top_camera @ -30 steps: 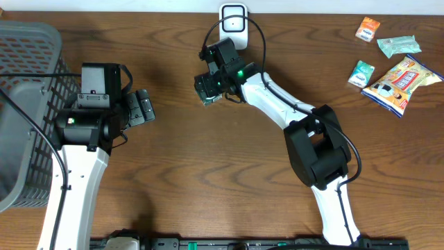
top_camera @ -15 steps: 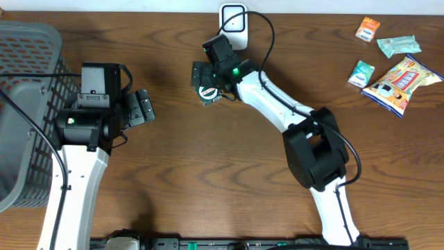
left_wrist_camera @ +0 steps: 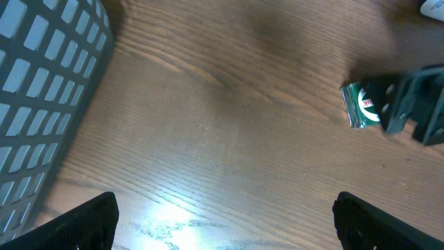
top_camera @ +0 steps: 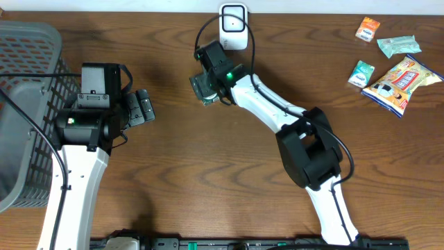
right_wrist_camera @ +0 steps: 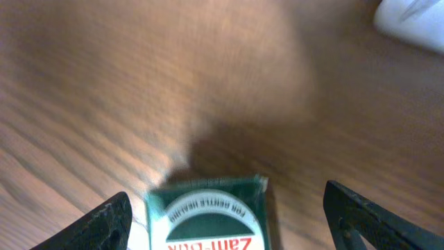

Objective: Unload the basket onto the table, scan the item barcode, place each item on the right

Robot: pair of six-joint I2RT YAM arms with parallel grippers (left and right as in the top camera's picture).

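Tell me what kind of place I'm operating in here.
Likely a mock checkout bench: a wooden table with a white scanner at the back edge, a grey basket on the left and snack packets on the right.

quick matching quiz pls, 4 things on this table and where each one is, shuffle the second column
1 basket
2 scanner
3 green packet
4 snack bag

A far right in the overhead view
B far left in the overhead view
C between the spread fingers of the right gripper
D top middle in the overhead view

Pairs: 1-B, 2-D, 3-C, 4-A
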